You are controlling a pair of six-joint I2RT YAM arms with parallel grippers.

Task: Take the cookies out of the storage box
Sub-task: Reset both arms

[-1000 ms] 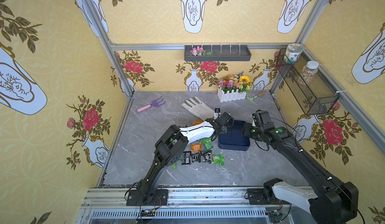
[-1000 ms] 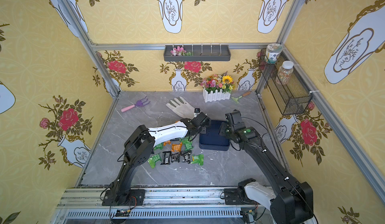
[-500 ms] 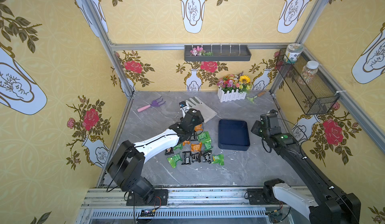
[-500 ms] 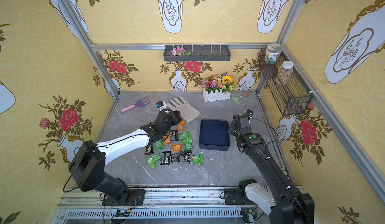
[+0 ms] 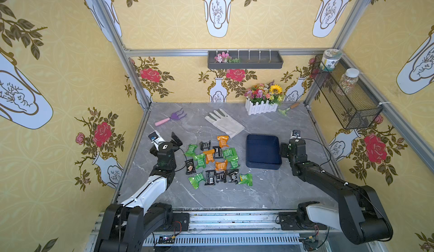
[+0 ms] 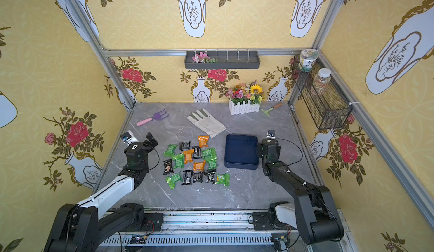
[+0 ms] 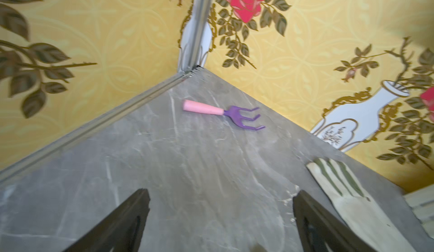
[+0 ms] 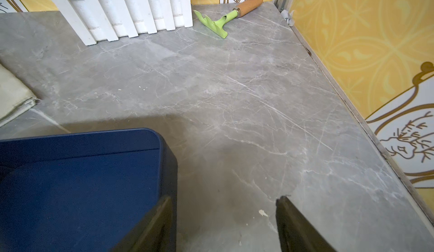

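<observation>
Several green, orange and black cookies (image 5: 216, 161) (image 6: 195, 161) lie spread on the grey table, left of the storage box. The navy storage box (image 5: 263, 166) (image 6: 242, 165) (image 8: 82, 180) shows a bare floor with no packet in it. My left gripper (image 5: 168, 140) (image 6: 143, 141) (image 7: 220, 192) hovers by the table's left edge, left of the packets, open wide over bare table. My right gripper (image 5: 285, 146) (image 6: 261, 148) (image 8: 225, 198) sits at the box's right wall, open. One of its fingers (image 8: 162, 215) is against that wall, and only table shows between the jaws.
A white glove (image 5: 224, 123) (image 7: 340, 192) lies behind the packets. A purple fork with a pink handle (image 5: 170, 118) (image 7: 223, 113) is at the back left. The white picket planter (image 5: 261, 107) (image 8: 122, 11) and a green trowel (image 5: 287, 109) (image 8: 218, 24) stand at the back right. A wire basket (image 5: 345, 98) hangs on the right wall.
My left arm swung from the box, across the packets, to the table's left edge, with its jaws widening. My right gripper drew back off the box to its right wall and opened further.
</observation>
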